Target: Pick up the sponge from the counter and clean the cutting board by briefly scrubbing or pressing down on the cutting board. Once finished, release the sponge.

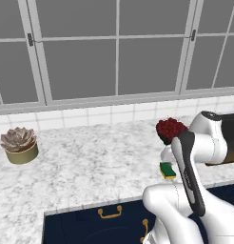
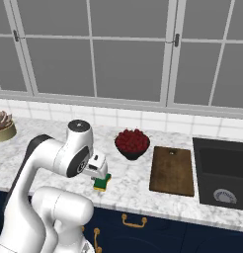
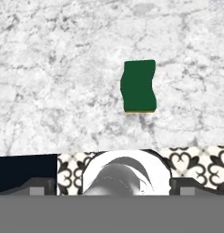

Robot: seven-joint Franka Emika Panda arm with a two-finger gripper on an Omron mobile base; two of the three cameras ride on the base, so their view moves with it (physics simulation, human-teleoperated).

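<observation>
The sponge (image 3: 139,86) lay flat on the marbled bench (image 1: 90,162), green side up, close to the front edge and above the navy cabinet fronts (image 2: 143,230) with their brass handles. In the right base view it sat just left of and in front of the dark bowl of red fruit (image 2: 132,142), with the brown cutting board (image 2: 173,169) farther right, well apart from it and next to the black sink (image 2: 222,173).

The claw (image 2: 100,170) hung directly above the sponge, close over it in the base views, while the hand view looked straight down on the sponge with bare stone all around it. The two dark fingertips (image 3: 38,184) stood wide apart at the bottom of that view, one at each side, with nothing between them; the claw held nothing and was open.

A potted succulent (image 1: 19,144) stood far off to the left on the bench, near the tiled wall below the windows (image 1: 117,47).
</observation>
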